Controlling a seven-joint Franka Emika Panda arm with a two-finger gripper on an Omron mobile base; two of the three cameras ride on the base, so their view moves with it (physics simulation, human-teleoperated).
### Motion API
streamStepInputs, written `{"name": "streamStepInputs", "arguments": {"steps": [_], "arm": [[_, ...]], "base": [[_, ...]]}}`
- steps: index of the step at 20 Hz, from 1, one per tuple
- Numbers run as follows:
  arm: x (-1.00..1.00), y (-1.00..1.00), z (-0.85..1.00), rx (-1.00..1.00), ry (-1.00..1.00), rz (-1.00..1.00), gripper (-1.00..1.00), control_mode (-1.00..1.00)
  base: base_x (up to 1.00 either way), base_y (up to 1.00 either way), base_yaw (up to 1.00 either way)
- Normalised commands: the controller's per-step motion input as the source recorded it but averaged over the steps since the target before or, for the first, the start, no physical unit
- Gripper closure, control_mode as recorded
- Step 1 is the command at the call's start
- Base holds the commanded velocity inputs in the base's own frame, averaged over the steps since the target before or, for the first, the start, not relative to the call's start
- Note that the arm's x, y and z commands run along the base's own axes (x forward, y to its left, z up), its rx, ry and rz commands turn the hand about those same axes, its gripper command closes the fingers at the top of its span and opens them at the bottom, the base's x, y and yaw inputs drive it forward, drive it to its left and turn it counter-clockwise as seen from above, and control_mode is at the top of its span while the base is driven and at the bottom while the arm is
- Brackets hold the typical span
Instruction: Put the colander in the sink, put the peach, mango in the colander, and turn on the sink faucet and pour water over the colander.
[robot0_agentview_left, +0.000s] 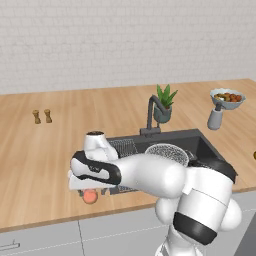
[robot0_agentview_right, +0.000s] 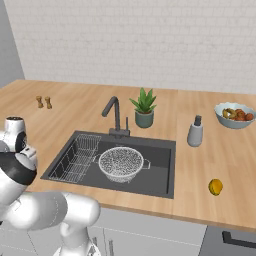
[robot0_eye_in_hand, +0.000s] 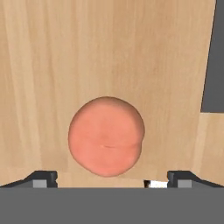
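Gripper (robot0_eye_in_hand: 112, 179) poised above peach (robot0_eye_in_hand: 106, 136).
Jaws stand apart, straddling the fruit, apparently untouched; colander (robot0_agentview_right: 121, 163) already sits in sink (robot0_agentview_right: 160, 150).

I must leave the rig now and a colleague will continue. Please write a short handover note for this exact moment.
Gripper: open, holding nothing, poised over the peach with one fingertip on each side.
Peach: on the wooden counter left of the sink, near the front edge.
Colander: upright in the sink, empty.
Mango: on the counter right of the sink.
Sink faucet: no water visible.
Done: colander placed.
Left: grasp the peach and put it in the colander, then the mango, then turn on the water.
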Motion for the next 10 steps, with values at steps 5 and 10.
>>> {"name": "streamStepInputs", "arguments": {"steps": [5,10], "arm": [[0.34,0.15,-0.24,-0.02,0.0,0.02,-1.0,-1.0],[0.02,0.16,-0.29,-0.05,0.0,0.0,-1.0,-1.0]], "base": [[0.0,0.0,0.0],[0.0,0.0,0.0]]}}
